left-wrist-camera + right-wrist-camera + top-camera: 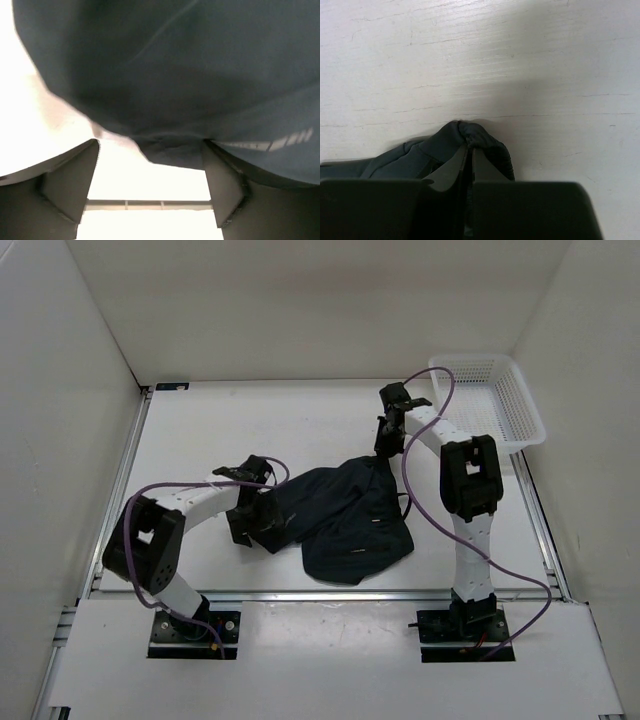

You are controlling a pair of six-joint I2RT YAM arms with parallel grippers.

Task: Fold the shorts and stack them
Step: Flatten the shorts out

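Observation:
The dark navy shorts [350, 520] lie crumpled in the middle of the table. My right gripper [386, 447] is at their far edge. In the right wrist view it [470, 150] is shut on a bunched fold of the shorts [480, 137], just above the white table top. My left gripper [262, 522] is at the shorts' left edge. In the left wrist view its fingers [70, 182] stand wide apart, and the shorts [190, 80] fill the view beyond them, with the cloth's edge hanging between the fingertips. Nothing is pinched there.
A white plastic mesh basket [495, 400] stands at the back right corner, close behind the right arm. White walls enclose the table on three sides. A metal rail [330, 592] runs along the table's near edge.

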